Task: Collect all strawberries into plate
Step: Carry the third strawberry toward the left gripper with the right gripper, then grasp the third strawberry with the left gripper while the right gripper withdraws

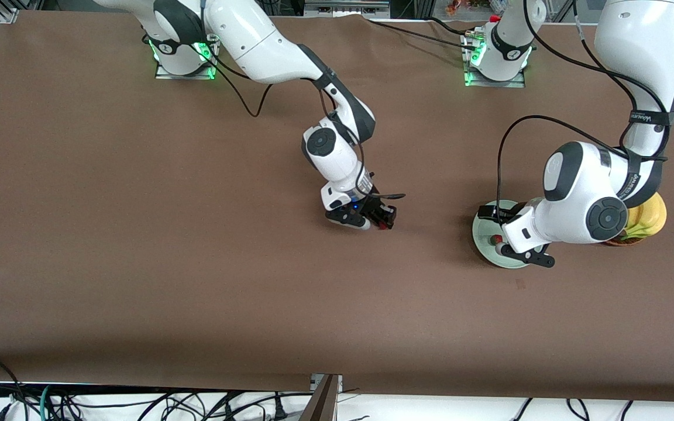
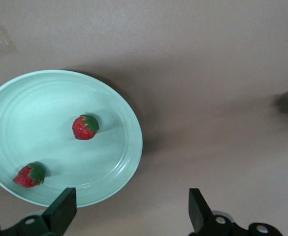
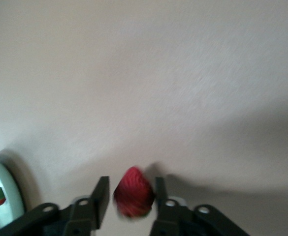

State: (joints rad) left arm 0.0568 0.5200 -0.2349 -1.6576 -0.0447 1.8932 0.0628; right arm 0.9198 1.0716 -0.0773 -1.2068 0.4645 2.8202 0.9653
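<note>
My right gripper (image 3: 132,195) is opening around a small red strawberry (image 3: 133,192) over bare brown table, while my left gripper (image 2: 133,212) hangs wide open over the pale mint-green round plate (image 2: 115,162) holding two red green-capped strawberries (image 2: 84,127).

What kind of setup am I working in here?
Probably a robotics lab bench, not a kitchen: both arm bases are bolted to a brown-covered table, with loose cables along its near edge.

Three strawberries (image 2: 85,127) (image 2: 30,175) (image 3: 133,192), one plate (image 2: 124,162), one fruit basket (image 1: 644,225), and two arms' tools (image 1: 372,219) (image 2: 129,211).
</note>
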